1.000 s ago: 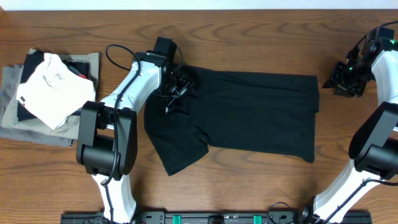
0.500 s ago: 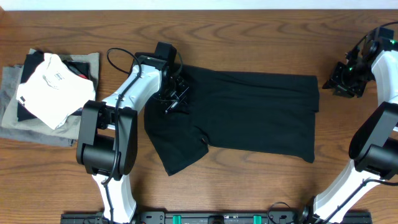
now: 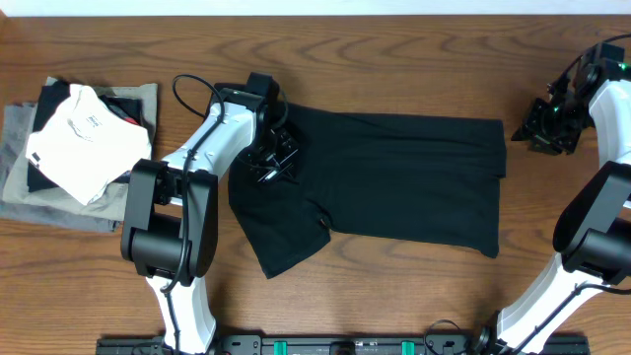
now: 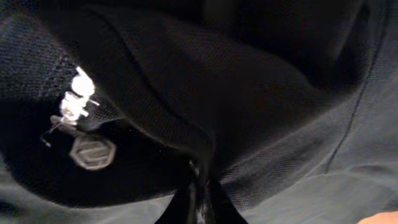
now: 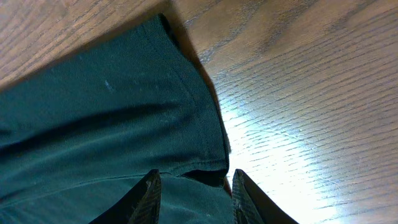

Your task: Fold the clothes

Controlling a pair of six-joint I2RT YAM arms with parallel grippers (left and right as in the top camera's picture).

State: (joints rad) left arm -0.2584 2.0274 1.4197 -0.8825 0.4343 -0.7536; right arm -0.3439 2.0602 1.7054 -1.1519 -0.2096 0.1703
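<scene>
One black polo shirt (image 3: pixel 404 177) is spread on the wooden table (image 3: pixel 394 286), and nearest the arm bases a loose flap of it, probably a sleeve (image 3: pixel 281 237), is turned out toward the near edge. Farther back the body is laid flat across the middle, its hem at the right end. At the left end, by the collar, the left gripper (image 3: pixel 268 156) is pressed into the cloth. In its wrist view the fingers are brought together at the bottom edge with a ridge of knit fabric pinched between them, so it is judged clamped on the shirt. Beside that ridge a dark six-sided button (image 4: pixel 92 152) and a tuft of white thread (image 4: pixel 74 102) can be made out. The right gripper (image 5: pixel 196 179) is held off the right end, its fingers parted and empty, with the hem corner (image 5: pixel 205 158) just ahead. The shirt is judged light, limp and stretchy. It will sag and drag, so it is best taken at seamed edges, the collar, shoulders or hem corners, where the cloth is doubled. A pile of folded clothes (image 3: pixel 69 148) is stacked at the far left. Much is lost in black on black: the placket and the second sleeve cannot be told, and the left fingers are cut off by the frame.
</scene>
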